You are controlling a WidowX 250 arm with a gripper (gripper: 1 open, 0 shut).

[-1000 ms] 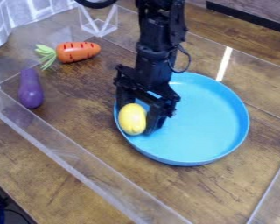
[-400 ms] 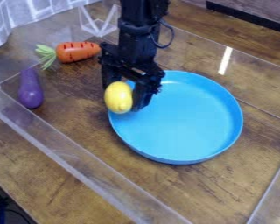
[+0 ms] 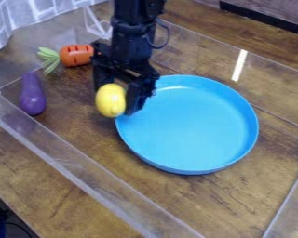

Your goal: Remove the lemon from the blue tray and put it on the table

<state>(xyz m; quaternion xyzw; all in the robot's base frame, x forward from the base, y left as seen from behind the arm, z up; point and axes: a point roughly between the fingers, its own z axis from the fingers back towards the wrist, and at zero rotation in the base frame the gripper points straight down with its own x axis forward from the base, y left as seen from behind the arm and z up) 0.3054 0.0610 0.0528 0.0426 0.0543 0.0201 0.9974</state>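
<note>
The lemon (image 3: 109, 100), a small bright-yellow oval, hangs just past the left rim of the blue tray (image 3: 208, 130), above the table (image 3: 64, 149). My gripper (image 3: 113, 99) points straight down and is shut on the lemon, its black fingers clamping the fruit from both sides. The round blue tray lies right of the gripper with nothing in it. The dark wood-plank table carries a glossy clear sheet.
A purple eggplant (image 3: 33, 93) lies on the table to the left of the gripper. An orange carrot (image 3: 74, 55) with a green top sits behind it, partly hidden by the arm. A clear sheet edge runs diagonally across the front left.
The gripper has lifted the lemon out of the tray and carried it left, from inside the tray's left part to beyond its rim, above the table.
</note>
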